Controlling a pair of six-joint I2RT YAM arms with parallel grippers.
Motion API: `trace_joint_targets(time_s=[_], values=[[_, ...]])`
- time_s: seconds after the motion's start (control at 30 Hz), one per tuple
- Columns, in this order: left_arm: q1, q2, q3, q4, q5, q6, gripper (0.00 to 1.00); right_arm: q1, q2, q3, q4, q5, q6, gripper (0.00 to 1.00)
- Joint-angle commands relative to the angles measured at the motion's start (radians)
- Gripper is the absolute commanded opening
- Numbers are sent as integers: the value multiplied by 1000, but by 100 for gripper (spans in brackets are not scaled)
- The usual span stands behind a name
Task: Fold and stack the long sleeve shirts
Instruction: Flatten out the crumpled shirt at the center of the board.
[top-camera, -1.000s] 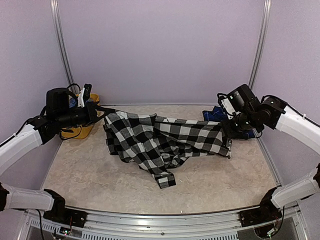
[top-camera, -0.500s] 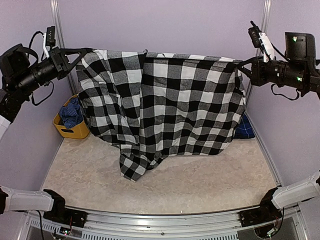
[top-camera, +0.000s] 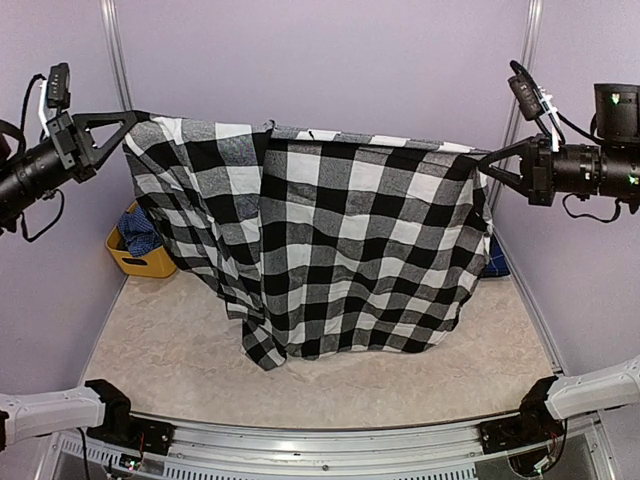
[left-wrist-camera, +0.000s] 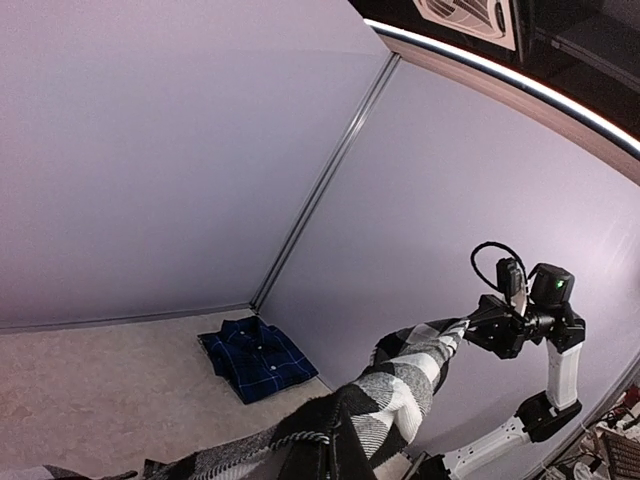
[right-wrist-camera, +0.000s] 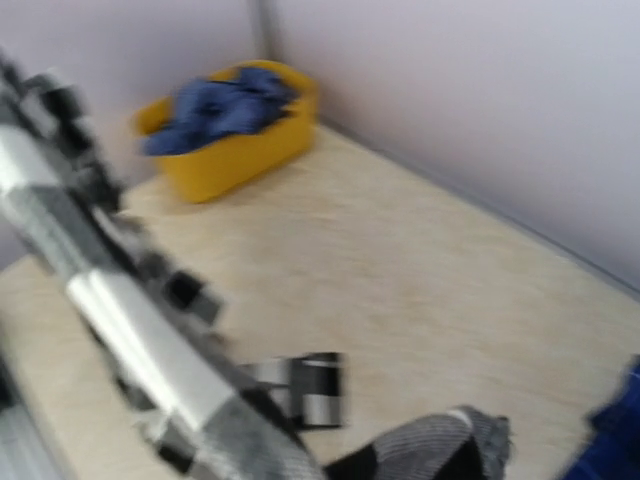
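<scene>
Both jaws grip the check shirt (top-camera: 330, 240), stretched high between them.

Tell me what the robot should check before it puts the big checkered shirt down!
1. Left end effector shut on one top corner of the checkered shirt: ok.
2. Right end effector shut on the other top corner: ok.
3. Top edge stretched wide between them: ok.
4. Bottom edge level: not ok, one part hangs lower on the left.
5. That low part lifted off the table: cannot tell.
6. Blue shirt lying folded in the far right corner: ok.
</scene>
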Motion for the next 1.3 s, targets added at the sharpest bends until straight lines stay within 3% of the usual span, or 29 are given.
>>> trace_joint_targets(time_s=[0.0,0.2,0.57,0.67,0.8,1.07,1.27], values=[[-1,-122,15,-22,-19,-35,0,-10,-96,-14,-7,-185,32,0],[28,-170,105,-81,47,-49,0,-9,-164,-7,48,-329,93,0],[165,-122,290,-104,180,-56,0,-9,-169,48,100,-383,132,0],[175,-75,288,-106,169,-43,0,-9,-161,52,89,-293,139,0],[174,-14,231,-94,89,8,0,-9,-116,40,40,-62,142,0],[174,184,-25,59,-143,88,0,-27,75,-91,96,401,76,0],[181,445,-197,297,-230,88,0,-227,337,-225,338,449,-73,0]])
